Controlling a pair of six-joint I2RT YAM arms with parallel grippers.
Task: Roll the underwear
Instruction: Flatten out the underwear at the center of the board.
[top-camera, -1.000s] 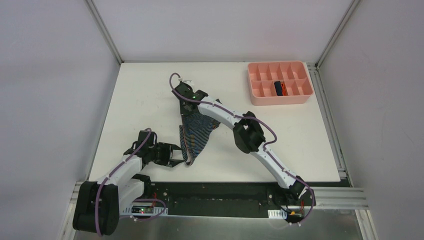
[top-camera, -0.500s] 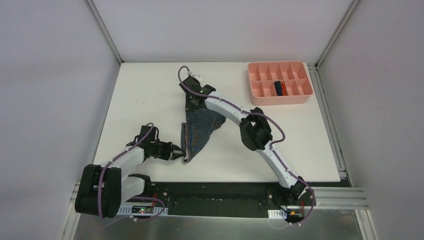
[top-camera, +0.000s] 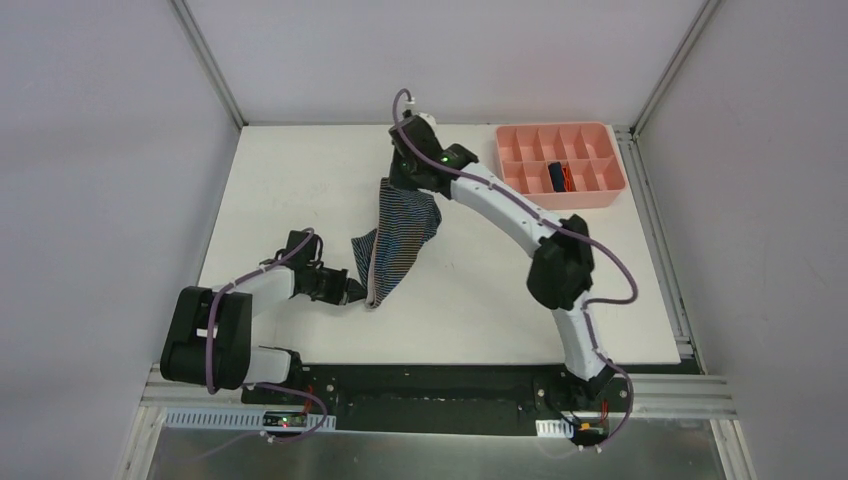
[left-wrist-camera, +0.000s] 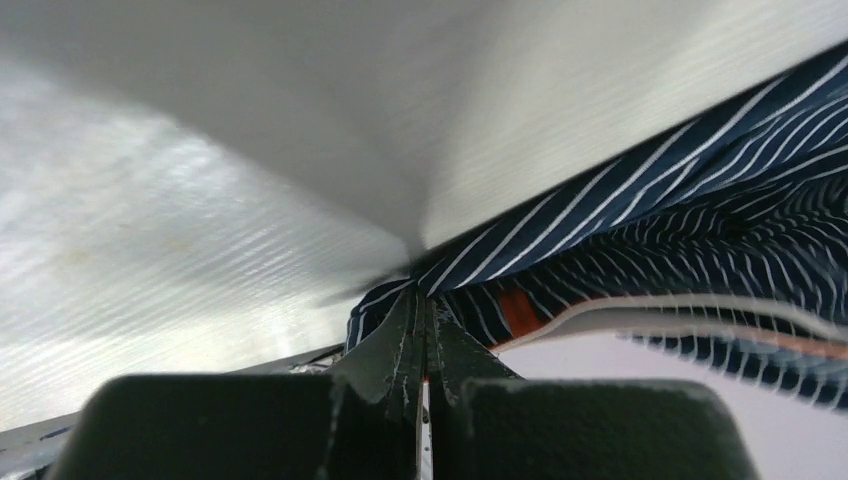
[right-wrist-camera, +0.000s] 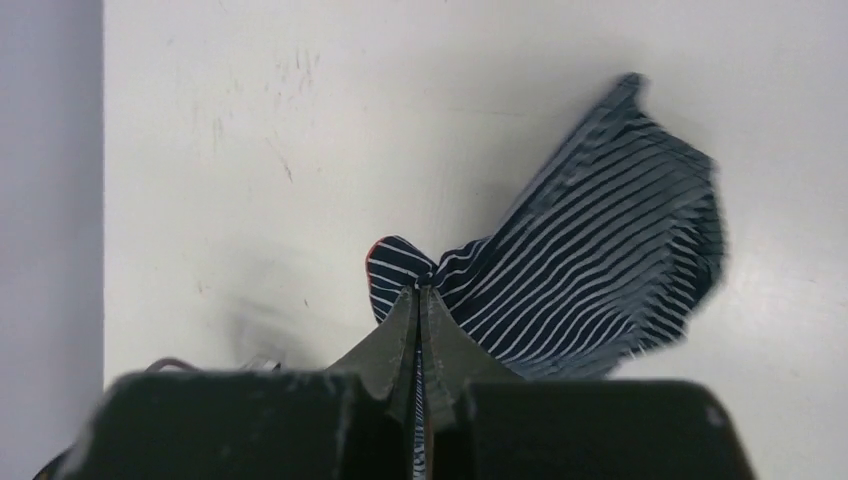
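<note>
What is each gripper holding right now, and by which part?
Both hold the striped underwear: the left gripper is shut on its near edge, the right gripper on its far corner, with the cloth spanning between them.

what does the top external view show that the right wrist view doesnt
Only the top external: the pink compartment tray with a navy brief inside, and the left gripper shut on the near end of the striped underwear.
Only the right wrist: the right gripper up close, shut on a cloth corner showing a sliver of orange trim, and faint scuffs on the table.
Both: the striped underwear over the white table, pinched at its far end by the right arm.
</note>
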